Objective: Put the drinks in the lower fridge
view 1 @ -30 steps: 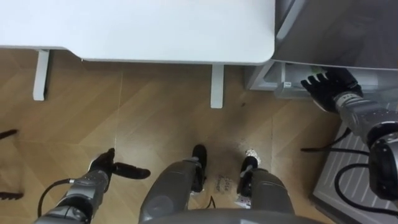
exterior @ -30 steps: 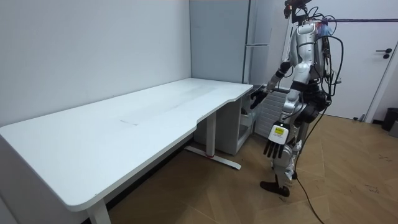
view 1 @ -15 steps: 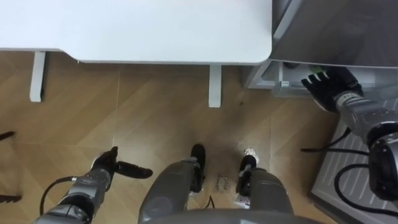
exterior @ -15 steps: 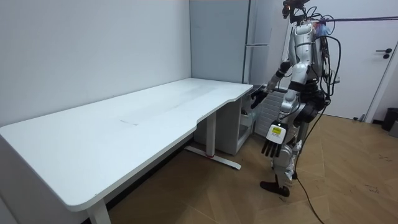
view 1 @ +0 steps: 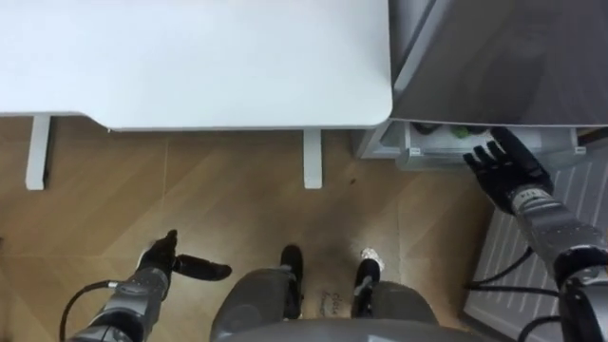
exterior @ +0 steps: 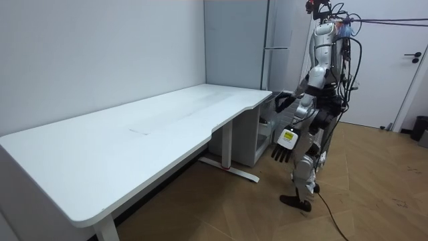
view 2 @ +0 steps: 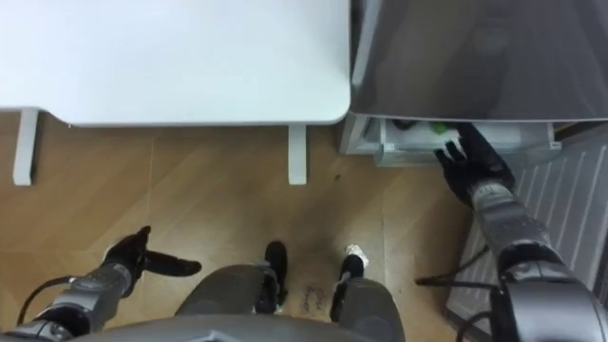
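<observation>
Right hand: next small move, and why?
Probably draw the right robot hand back from the lower fridge: it is open and empty at the compartment's front edge, and a green item sits inside. The left robot hand hangs low, open and empty too.

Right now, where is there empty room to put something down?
The white table is bare right up to the grey fridge beside it. The wood floor in front of the table is free too. It is tight at the open lower fridge compartment, where the open right robot hand hovers.
</observation>
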`<state>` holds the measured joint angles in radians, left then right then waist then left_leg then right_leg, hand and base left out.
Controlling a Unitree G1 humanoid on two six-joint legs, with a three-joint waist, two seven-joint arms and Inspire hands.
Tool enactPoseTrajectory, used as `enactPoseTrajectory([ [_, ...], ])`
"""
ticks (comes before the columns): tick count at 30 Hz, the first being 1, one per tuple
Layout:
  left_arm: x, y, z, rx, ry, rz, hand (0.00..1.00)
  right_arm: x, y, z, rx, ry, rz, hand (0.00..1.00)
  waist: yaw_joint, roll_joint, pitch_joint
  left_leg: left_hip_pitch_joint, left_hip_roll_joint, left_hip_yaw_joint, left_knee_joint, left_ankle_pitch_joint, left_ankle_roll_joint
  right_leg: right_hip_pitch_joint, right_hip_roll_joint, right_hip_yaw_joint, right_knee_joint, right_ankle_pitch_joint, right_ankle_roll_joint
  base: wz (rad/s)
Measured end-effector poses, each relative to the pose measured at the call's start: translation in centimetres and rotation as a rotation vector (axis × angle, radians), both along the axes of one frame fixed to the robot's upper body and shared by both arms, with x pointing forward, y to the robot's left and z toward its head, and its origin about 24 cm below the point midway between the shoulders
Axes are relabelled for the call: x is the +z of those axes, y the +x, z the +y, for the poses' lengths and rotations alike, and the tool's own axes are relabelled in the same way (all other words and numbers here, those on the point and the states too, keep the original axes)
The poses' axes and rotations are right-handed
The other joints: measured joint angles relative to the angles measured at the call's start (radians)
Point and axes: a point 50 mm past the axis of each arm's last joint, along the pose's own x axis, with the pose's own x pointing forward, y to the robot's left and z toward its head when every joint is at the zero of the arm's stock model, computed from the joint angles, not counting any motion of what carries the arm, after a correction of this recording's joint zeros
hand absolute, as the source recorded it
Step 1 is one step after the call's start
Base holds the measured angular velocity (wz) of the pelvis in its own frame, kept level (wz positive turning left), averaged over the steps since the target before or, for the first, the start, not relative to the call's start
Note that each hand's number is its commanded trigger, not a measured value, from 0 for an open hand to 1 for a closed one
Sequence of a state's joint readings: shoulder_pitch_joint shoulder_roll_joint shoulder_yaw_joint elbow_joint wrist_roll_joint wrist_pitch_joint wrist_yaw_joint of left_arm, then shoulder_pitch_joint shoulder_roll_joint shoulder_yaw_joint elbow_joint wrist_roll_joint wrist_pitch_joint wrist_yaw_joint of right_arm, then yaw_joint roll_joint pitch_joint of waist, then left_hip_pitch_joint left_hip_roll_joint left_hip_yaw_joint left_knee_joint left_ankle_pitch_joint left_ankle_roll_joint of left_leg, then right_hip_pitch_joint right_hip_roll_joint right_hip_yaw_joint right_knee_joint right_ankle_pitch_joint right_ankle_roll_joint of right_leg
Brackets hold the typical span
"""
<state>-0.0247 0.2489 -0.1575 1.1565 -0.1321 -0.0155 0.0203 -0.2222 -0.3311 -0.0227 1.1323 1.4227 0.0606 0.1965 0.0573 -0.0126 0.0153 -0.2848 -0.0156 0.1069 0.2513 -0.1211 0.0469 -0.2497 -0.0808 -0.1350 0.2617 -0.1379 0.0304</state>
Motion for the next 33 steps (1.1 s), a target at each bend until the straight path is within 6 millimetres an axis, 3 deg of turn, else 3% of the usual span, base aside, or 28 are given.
enactPoseTrajectory([
  [3, -0.4, -1.0, -0.5, 0.021, -0.021, 0.019, 0.00, -1.1, -1.9, 0.5, 0.013, -0.003, 0.021, 0.00, -0.012, 0.001, -0.0111, 0.054, 0.003, 0.000, -0.024, -0.002, -0.004, 0.059, 0.011, 0.010, -0.040, 0.006, 0.000, -0.04],
  [5, -0.8, -1.9, -1.1, 0.024, -0.037, 0.036, 0.00, -2.4, -4.3, 1.1, 0.014, 0.005, 0.078, 0.00, -0.010, 0.005, -0.0186, 0.110, 0.004, 0.001, -0.044, -0.009, -0.011, 0.109, 0.016, 0.016, -0.064, 0.005, 0.000, -0.10],
  [7, -1.0, -2.5, -1.3, 0.028, -0.040, 0.046, 0.00, -3.0, -5.4, 1.5, 0.008, 0.018, 0.106, 0.00, -0.013, 0.008, -0.0206, 0.135, 0.005, 0.004, -0.055, -0.010, -0.013, 0.132, 0.018, 0.020, -0.077, 0.004, -0.001, -0.08],
  [12, -1.0, -3.8, -0.5, 0.106, -0.017, 0.049, 0.00, -4.1, -7.9, 1.9, -0.018, 0.032, 0.159, 0.00, -0.030, 0.002, -0.0137, 0.185, 0.005, 0.007, -0.066, -0.017, -0.015, 0.191, 0.019, 0.021, -0.089, -0.001, 0.000, -0.01],
  [20, -1.0, -4.6, -0.4, 0.141, 0.001, 0.051, 0.00, -4.8, -9.8, 2.6, -0.014, 0.039, 0.211, 0.00, -0.031, -0.004, -0.0082, 0.228, 0.006, 0.021, -0.060, -0.038, -0.014, 0.225, 0.021, 0.039, -0.096, -0.005, 0.006, -0.05],
  [33, -1.3, -6.1, -0.5, 0.261, 0.003, 0.081, 0.00, -6.2, -13.3, 3.0, -0.109, 0.081, 0.378, 0.00, -0.050, 0.002, -0.0110, 0.293, 0.009, 0.027, -0.053, -0.069, -0.017, 0.307, 0.024, 0.043, -0.112, -0.020, 0.009, -0.01],
])
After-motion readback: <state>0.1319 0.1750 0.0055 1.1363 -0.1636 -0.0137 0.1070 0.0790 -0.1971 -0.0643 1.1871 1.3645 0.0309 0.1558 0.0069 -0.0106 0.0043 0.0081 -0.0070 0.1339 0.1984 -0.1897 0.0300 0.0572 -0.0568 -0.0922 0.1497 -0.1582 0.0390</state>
